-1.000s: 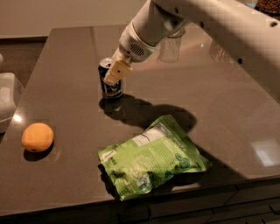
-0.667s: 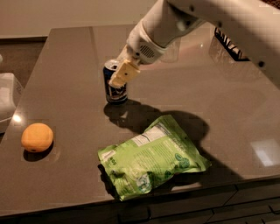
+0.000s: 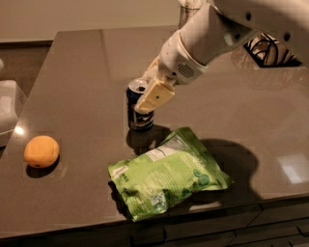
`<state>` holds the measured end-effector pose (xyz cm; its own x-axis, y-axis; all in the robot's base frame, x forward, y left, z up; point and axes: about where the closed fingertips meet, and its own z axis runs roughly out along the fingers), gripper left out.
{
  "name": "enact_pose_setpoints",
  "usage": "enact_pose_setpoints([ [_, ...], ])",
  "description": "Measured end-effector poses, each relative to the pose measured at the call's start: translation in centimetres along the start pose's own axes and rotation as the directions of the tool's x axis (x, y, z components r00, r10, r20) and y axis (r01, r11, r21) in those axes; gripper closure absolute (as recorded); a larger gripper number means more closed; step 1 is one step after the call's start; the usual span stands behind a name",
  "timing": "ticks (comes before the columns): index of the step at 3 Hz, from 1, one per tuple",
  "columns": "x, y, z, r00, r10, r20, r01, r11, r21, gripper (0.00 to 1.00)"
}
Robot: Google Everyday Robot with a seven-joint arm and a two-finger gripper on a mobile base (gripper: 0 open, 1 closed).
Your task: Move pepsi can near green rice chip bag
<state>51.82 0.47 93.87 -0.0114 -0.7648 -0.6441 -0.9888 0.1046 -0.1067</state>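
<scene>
The pepsi can (image 3: 138, 112) is dark blue with a silver top and stands upright near the table's middle. My gripper (image 3: 146, 102) comes down from the upper right and is shut on the can; one cream finger (image 3: 155, 96) lies across its front, the other is hidden behind it. The green rice chip bag (image 3: 169, 176) lies flat near the table's front edge, just in front of and to the right of the can. A narrow gap shows between the can's base and the bag's top edge.
An orange fruit (image 3: 42, 151) sits at the front left. A white object (image 3: 7, 111) lies at the left edge. A clear glass (image 3: 189, 10) stands at the back behind my arm. A black wire item (image 3: 268, 48) is at the back right. The dark table (image 3: 87, 62) ends just in front of the bag.
My gripper has carried the can forward and to the right, from farther back on the table to a spot just behind the bag.
</scene>
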Motion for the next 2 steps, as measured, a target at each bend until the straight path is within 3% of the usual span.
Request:
enact_pose_setpoints([
  [1, 1.4, 1.8, -0.3, 1.0, -0.016, -0.013, 0.016, 0.9999, -0.004, 1.0],
  [2, 1.9, 3.1, -0.3, 0.999, -0.038, -0.009, 0.038, 0.9992, -0.009, 0.84],
])
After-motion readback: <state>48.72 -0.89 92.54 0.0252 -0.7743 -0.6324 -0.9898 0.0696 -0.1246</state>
